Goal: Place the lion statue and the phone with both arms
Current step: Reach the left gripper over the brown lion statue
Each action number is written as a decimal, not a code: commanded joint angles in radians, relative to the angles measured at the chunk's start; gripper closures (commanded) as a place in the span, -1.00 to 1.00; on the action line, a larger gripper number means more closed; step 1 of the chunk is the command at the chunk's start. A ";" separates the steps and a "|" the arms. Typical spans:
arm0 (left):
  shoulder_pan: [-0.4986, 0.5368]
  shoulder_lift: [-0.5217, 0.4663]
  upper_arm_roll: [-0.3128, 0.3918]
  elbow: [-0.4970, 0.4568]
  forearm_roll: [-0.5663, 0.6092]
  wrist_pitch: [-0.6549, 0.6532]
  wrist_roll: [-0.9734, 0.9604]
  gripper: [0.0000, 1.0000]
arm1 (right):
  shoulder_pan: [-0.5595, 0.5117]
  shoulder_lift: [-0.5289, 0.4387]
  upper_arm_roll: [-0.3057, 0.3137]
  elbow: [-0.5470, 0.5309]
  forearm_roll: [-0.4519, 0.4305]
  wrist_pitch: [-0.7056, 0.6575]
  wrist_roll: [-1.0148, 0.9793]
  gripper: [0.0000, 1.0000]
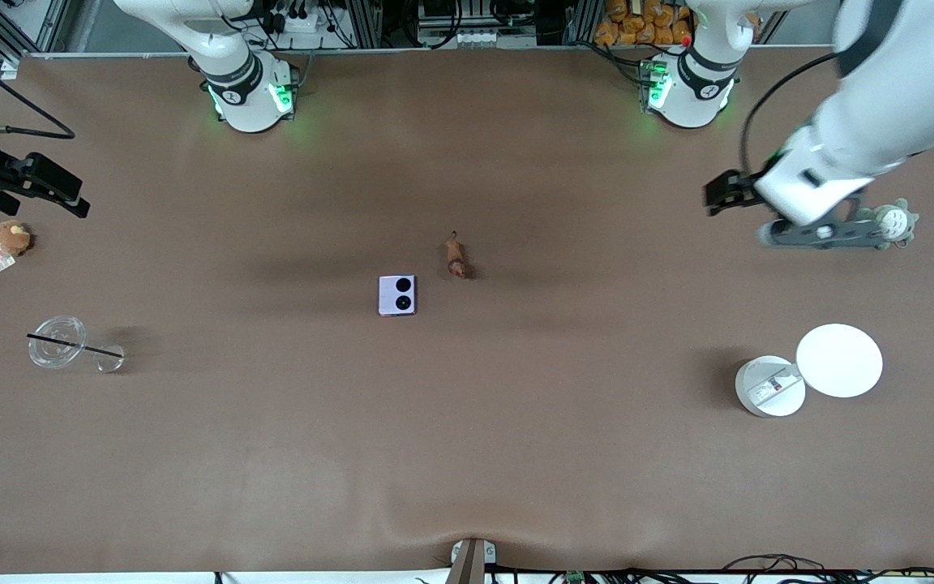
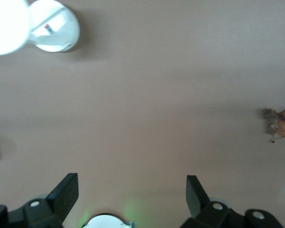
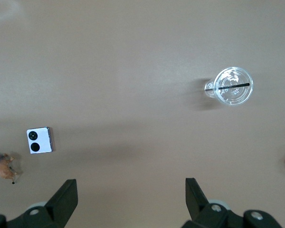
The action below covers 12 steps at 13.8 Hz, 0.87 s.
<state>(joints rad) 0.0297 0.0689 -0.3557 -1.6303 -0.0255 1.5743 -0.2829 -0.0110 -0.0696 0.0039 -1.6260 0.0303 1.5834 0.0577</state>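
The lion statue [image 1: 457,258], a tiny reddish-brown figurine, lies mid-table. It also shows in the left wrist view [image 2: 282,122] and the right wrist view [image 3: 3,164]. The phone [image 1: 396,294] [image 3: 39,140], pale lavender with two black lenses, lies flat beside the lion, slightly nearer the front camera. My left gripper [image 1: 824,235] [image 2: 130,185] hangs open and empty over the left arm's end of the table, next to a grey-green plush. My right gripper [image 1: 53,191] [image 3: 130,186] hangs open and empty over the right arm's end.
A clear cup with a black straw [image 1: 57,342] and an orange-brown plush [image 1: 10,237] sit at the right arm's end. At the left arm's end are the grey-green plush [image 1: 893,221], a white round container [image 1: 769,386] and its lid [image 1: 839,360].
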 commanded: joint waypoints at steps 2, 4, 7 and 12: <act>-0.068 0.132 -0.091 0.013 -0.004 0.140 -0.201 -1.00 | -0.024 0.016 0.014 0.031 0.008 -0.016 -0.010 -1.00; -0.176 0.218 -0.091 0.018 0.076 0.219 -0.338 -1.00 | -0.024 0.016 0.014 0.029 0.008 -0.016 -0.010 -1.00; -0.324 0.353 -0.091 0.038 0.131 0.317 -0.530 -1.00 | -0.030 0.030 0.014 0.029 0.010 -0.016 -0.009 -1.00; -0.511 0.613 -0.077 0.211 0.226 0.381 -0.718 -1.00 | -0.029 0.034 0.014 0.029 0.008 -0.026 -0.009 -1.00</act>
<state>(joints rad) -0.4386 0.5656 -0.4417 -1.5530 0.1489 1.9690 -0.9604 -0.0144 -0.0469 0.0022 -1.6219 0.0303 1.5803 0.0577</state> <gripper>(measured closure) 0.000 0.000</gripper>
